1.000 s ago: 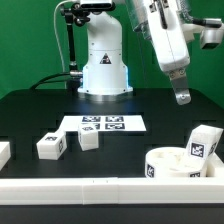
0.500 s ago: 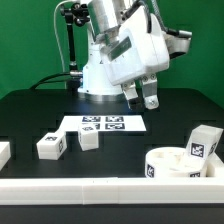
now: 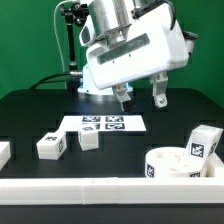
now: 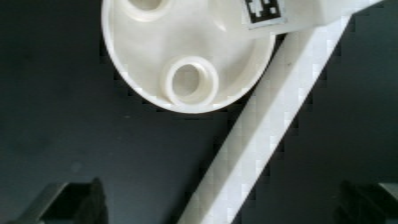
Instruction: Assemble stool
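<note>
The round white seat [image 3: 172, 164] lies at the exterior view's lower right, against the front rail. It lies at the wrist view's upper middle with its holes showing. Two white block legs [image 3: 51, 146] [image 3: 89, 139] lie in front of the marker board. Another leg [image 3: 204, 143] stands tilted at the seat's right side. A fourth leg [image 3: 3, 152] is cut off by the exterior view's left edge. My gripper [image 3: 142, 97] hangs high above the table, in front of the marker board. It is open and empty, and its grey fingers [image 4: 71, 205] stand wide apart.
The marker board [image 3: 103, 124] lies flat at mid table. A long white border rail [image 3: 100, 187] runs along the front edge and shows as a diagonal bar in the wrist view [image 4: 267, 130]. The robot base [image 3: 104, 70] stands at the back.
The arm has swung from the exterior view's right toward the middle. The hand has turned so both fingers now show side by side. The parts have not moved.
</note>
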{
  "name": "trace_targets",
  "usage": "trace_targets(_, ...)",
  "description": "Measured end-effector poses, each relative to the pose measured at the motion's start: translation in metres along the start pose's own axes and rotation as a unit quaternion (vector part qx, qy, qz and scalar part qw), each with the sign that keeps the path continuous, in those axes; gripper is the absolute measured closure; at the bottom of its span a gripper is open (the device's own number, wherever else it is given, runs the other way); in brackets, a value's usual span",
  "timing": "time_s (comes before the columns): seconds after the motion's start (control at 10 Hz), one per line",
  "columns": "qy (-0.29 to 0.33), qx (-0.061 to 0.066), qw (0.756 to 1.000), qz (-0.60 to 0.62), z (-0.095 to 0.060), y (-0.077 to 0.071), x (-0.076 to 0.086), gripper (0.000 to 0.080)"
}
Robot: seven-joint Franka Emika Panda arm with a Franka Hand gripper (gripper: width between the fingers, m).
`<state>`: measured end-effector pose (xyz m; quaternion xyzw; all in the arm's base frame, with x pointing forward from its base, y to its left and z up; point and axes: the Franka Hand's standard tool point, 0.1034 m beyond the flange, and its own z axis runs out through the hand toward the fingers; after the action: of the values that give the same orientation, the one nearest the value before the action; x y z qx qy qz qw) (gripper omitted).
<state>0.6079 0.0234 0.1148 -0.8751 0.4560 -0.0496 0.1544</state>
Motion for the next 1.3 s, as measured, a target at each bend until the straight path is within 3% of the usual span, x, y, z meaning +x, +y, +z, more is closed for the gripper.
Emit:
trace_targets(0.1, -0.016, -0.033, 0.996, -0.085, 0.002, 0.004, -0.005, 0.0150)
trace_targets(0.3, -0.034, -0.076, 0.979, -0.186, 0.006, 0.007, -0.009, 0.0150)
trace_targets(0.4, -0.038, -0.091, 0.965, -0.243, 0.010, 0.009, -0.009, 0.0150)
trace_targets(1.0, -0.058, -0.086, 0.885, -0.454, 0.012, 0.014, -0.007, 0.0150)
trace_targets(1.2, -0.048, -0.119, 0.838, -0.530, 0.025, 0.031, -0.011, 0.0150)
trace_targets(1.3, -0.027, -0.125, 0.834, -0.537, 0.031, 0.041, -0.012, 0.0150)
